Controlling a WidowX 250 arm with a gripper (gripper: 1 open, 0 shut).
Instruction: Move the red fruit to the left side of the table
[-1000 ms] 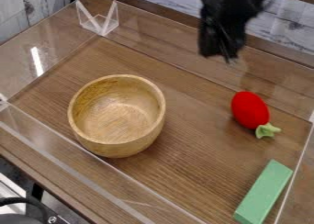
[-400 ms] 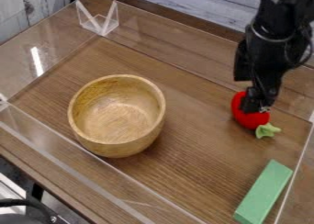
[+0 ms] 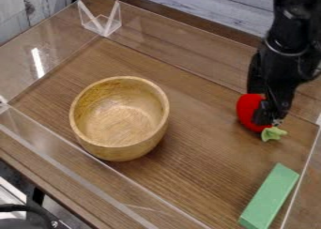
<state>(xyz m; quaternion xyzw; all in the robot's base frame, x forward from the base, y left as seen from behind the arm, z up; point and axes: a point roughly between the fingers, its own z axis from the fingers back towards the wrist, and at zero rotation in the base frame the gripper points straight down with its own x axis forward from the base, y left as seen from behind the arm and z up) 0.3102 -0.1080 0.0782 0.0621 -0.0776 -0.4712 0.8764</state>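
Tool over the red fruit
The tool (image 3: 266,109) points down, jaws spread around the red fruit (image 3: 253,111) on the tabletop (image 3: 201,167); wooden bowl (image 3: 119,116) well apart.

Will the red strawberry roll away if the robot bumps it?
Probably a little. The red fruit looks round and smooth, so a nudge could make it wobble or slip. Its green stem lies against the table, which may stop a long roll. The open end effector is right over it.

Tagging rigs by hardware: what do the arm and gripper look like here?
All black. The arm is a chunky, boxy column coming in from the top right edge. The gripper has dark, narrow fingers. A black cable loops at the top edge; no markings or labels can be made out at this resolution.
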